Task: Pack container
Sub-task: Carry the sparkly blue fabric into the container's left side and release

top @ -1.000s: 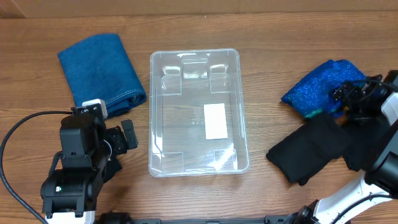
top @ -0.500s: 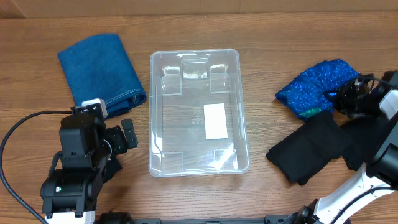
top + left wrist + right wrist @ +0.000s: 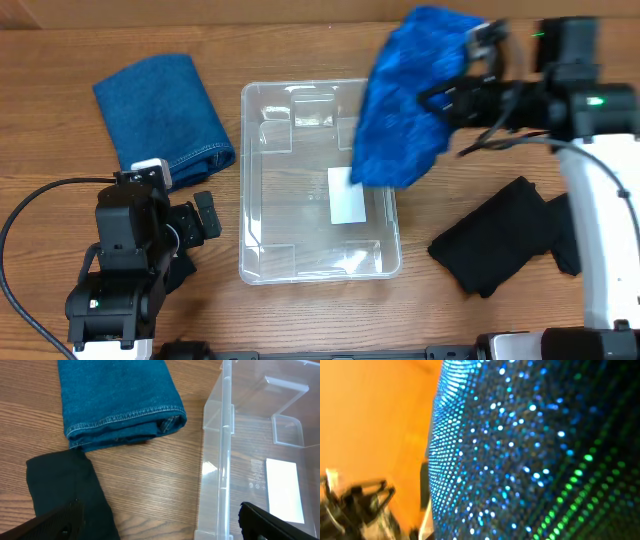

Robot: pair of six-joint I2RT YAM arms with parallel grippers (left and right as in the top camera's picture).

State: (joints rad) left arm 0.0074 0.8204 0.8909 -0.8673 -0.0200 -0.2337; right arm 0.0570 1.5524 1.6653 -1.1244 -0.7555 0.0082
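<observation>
Container [image 3: 300, 180] sits in the middle of your worktop [image 3: 300, 320], open side up, its long sides running from the near edge to the far edge, and you can see the white label [image 3: 346, 200] through its base. Your right claw [image 3: 472, 62] is up in the air toward the far right corner, clamped on a blue cloth [image 3: 405, 100] with a sparkly surface. That cloth hangs down over the container's far right corner and covers part of its right rim. Your right wrist view is filled by the sparkly weave, so the fingers themselves are hidden there. Your left claw [image 3: 160, 522] is up in the air near the near left corner, spread wide and holding nothing, just beside the container's left wall. Folded denim [image 3: 160, 110] lies toward the far left corner. Two black cloths lie toward the near right corner, and a third black cloth [image 3: 65, 490] lies under your left claw, touching the denim
</observation>
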